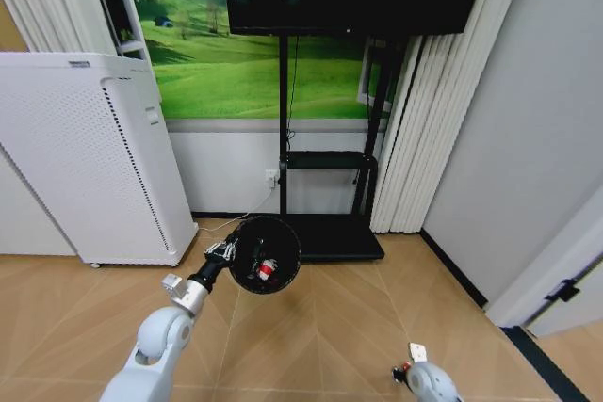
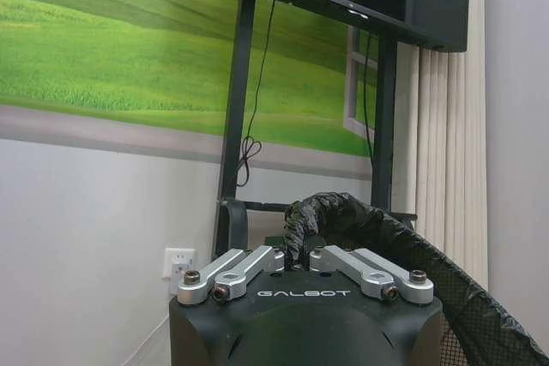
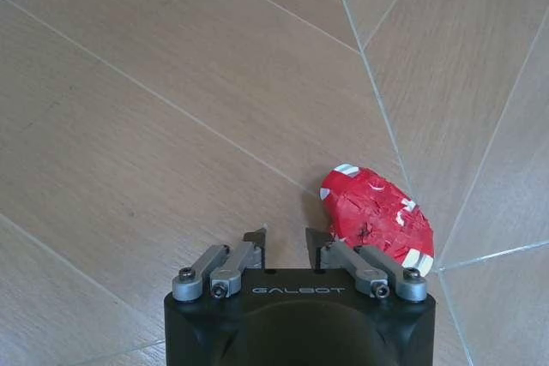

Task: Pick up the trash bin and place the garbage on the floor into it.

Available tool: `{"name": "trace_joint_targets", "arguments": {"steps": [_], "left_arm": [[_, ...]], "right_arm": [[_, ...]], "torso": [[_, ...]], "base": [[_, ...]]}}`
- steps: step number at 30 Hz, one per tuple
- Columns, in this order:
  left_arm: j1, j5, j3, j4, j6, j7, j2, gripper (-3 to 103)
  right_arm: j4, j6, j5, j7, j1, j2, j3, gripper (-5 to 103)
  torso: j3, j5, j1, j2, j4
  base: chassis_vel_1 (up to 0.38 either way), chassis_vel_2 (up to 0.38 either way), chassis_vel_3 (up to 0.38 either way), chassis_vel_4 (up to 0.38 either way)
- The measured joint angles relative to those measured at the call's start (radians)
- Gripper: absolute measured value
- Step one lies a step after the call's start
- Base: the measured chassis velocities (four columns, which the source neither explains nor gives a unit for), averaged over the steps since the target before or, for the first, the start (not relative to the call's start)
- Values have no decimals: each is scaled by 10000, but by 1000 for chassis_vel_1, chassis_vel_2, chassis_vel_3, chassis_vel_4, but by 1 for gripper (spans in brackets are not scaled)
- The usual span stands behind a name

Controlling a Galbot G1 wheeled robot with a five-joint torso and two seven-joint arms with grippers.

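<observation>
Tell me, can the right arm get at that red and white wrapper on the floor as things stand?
Probably yes. The right gripper hangs open just above the bare wood floor, and the red-and-white wrapper lies right beside its fingertips with nothing between them. It sits slightly off to one side, so a small sideways shift looks needed.

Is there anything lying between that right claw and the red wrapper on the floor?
Nothing visible. In the right wrist view the right claw hangs open over bare wooden floor, with the red-and-white wrapper just beside one finger and nothing between them. The left claw holds the trash bin by its rim, farther off.
</observation>
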Motion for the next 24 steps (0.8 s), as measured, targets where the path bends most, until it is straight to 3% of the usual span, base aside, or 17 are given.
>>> {"name": "trace_joint_targets", "arguments": {"steps": [2, 4, 6, 8, 24], "left_arm": [[-21, -8, 2, -11, 23, -46, 11, 7], [-21, -8, 6, -16, 27, -54, 12, 7], [-20, -9, 8, -20, 29, -58, 12, 7], [-21, -10, 5, -21, 29, -57, 11, 7], [-164, -156, -131, 58, 42, -5, 75, 7]], "right_arm": [[-42, 76, -44, -36, 46, -17, -51, 17], [-48, 83, -48, -58, 57, -41, -55, 17], [-57, 119, -57, -80, 69, -84, -65, 6], [-57, 131, -57, -86, 68, -91, -66, 2], [52, 169, -150, -103, -102, -85, -36, 0]], "torso": [[0, 1, 0, 0, 0], [0, 0, 0, 0, 0], [0, 0, 0, 0, 0], [0, 0, 0, -1, -1], [0, 0, 0, -1, 0]], "base": [[0, 0, 0, 0], [0, 0, 0, 0], [0, 0, 0, 0], [0, 0, 0, 0], [0, 0, 0, 0]]}}
